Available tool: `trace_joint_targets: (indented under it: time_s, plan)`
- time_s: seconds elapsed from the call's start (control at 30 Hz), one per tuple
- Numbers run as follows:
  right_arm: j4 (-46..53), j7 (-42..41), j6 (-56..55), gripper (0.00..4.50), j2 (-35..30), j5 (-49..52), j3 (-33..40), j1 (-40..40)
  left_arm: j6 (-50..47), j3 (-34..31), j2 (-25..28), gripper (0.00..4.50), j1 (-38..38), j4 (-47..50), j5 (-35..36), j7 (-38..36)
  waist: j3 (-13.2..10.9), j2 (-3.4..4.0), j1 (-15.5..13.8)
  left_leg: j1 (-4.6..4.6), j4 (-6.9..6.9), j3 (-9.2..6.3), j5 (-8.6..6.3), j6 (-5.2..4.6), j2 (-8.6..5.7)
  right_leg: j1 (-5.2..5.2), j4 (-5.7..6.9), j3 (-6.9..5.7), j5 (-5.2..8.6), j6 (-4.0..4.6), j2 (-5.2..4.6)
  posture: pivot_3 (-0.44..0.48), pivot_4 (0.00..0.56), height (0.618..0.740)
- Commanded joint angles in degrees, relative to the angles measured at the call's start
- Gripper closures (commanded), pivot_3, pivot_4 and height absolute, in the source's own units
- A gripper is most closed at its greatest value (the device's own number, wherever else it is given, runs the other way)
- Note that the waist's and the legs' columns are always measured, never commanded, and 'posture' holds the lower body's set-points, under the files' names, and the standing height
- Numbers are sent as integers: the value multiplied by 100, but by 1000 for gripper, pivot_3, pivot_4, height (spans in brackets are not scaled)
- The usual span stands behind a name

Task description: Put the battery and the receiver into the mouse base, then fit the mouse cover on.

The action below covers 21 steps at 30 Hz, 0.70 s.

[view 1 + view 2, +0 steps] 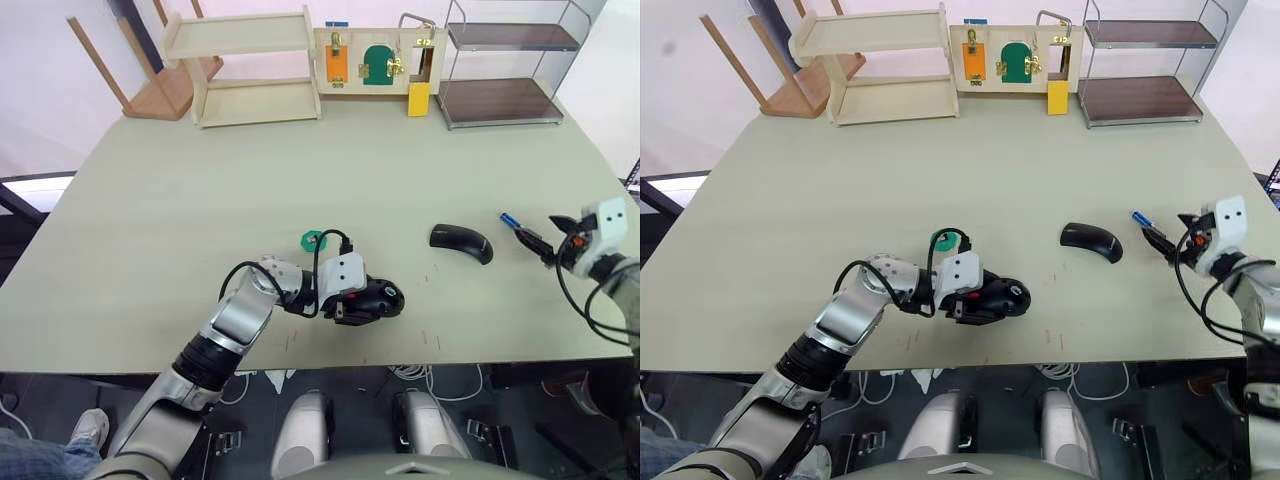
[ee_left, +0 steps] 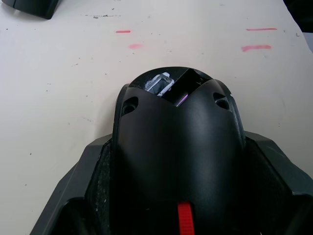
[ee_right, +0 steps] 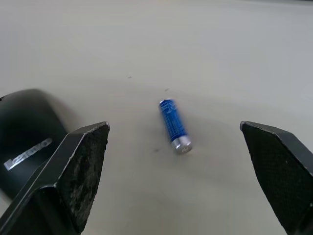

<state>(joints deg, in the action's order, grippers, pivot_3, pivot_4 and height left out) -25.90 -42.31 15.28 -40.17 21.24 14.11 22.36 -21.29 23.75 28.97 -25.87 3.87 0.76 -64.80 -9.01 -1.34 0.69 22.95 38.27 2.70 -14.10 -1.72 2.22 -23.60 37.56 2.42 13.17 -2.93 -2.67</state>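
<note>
Your small blue cylindrical battery (image 3: 174, 125) with its pale metal end lies flat on the pale counter (image 1: 200, 200) at the right of the head view, in front of the right hand (image 3: 176, 161), whose black fingers stand wide apart around empty air without touching it. Just left of the battery rests the glossy all-black curved mouse cover (image 1: 461, 242), on its own, its pale mark showing in the right wrist view. Lower centre, your left hand (image 1: 352, 305) clamps the black oval mouse base (image 2: 178, 152) from both sides; a red strip and an open compartment show in it. A small green flat disc (image 1: 314, 240) sits just beyond that hand. You cannot make out the receiver.
</note>
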Motion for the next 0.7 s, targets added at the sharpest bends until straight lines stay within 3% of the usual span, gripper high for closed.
trace_joint_targets:
  time_s: [0.03,0.3,0.53,0.63,0.7]
  plan:
    - [-1191,-353,-658,0,-270,-723,-467,739,-66,168,-26,1563,40,66,-17,15,0,1,-4,0,1,2,0,0,-1,1,-1,2,0,-1,-1,0,150,740]
    - [-2856,-1065,-1273,0,-219,-1204,-848,1827,-105,159,-9,1563,110,130,-10,47,0,2,12,-1,0,5,0,0,-1,1,-1,6,-1,-1,-1,0,150,740]
    - [-3575,-1294,-1177,0,-201,-1493,-991,2255,-149,145,15,1563,147,185,-3,51,0,2,13,-1,-1,2,0,0,-1,1,-2,4,0,0,-1,0,150,740]
    - [-3679,-1271,-1180,756,-177,-1503,-960,2287,-164,151,16,1563,177,223,-4,62,0,3,21,-1,-2,4,0,0,-1,1,-2,5,0,0,-1,0,150,740]
    - [-3679,-1269,-1234,1711,-156,-1484,-930,2261,-175,150,13,1563,173,223,3,69,0,3,19,-2,-1,3,0,0,-1,1,-1,5,-1,0,-1,0,150,740]
